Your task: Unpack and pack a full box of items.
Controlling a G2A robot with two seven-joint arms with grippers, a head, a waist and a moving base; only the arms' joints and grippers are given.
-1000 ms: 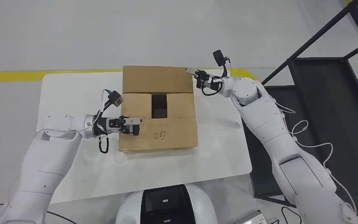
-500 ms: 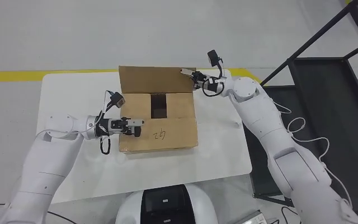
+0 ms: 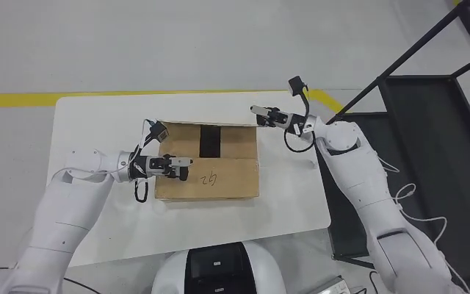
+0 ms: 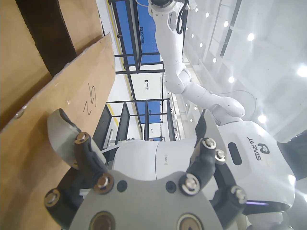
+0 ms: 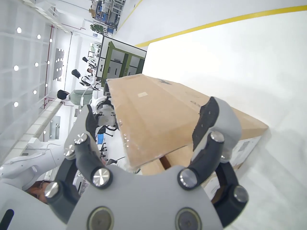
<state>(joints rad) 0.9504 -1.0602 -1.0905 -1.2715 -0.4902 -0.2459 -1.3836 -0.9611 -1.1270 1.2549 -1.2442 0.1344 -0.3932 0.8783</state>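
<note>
Flap step on box (image 3: 205,192): R gripper (image 5: 153,111) fingers released, astride far flap (image 5: 144,92) edge; L gripper (image 3: 189,161) fingers released, one against near flap (image 3: 228,175); next prob. R pinch + swing.

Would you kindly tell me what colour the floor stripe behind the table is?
Yellow; the stripe shows best in the top view.

Shells: the left arm (image 3: 70,195) and right arm (image 3: 363,180) are glossy white with rounded joints and looped black cables (image 3: 292,144) at the wrists. The left tool (image 4: 132,120) and right tool (image 5: 150,108) each have a grey plate, black links, silver screws (image 4: 189,183) and dark-padded grey fingers (image 5: 227,118). The torso (image 3: 257,273), at 6 o'clock in the top view, is white with a black panel (image 3: 217,266).
</note>
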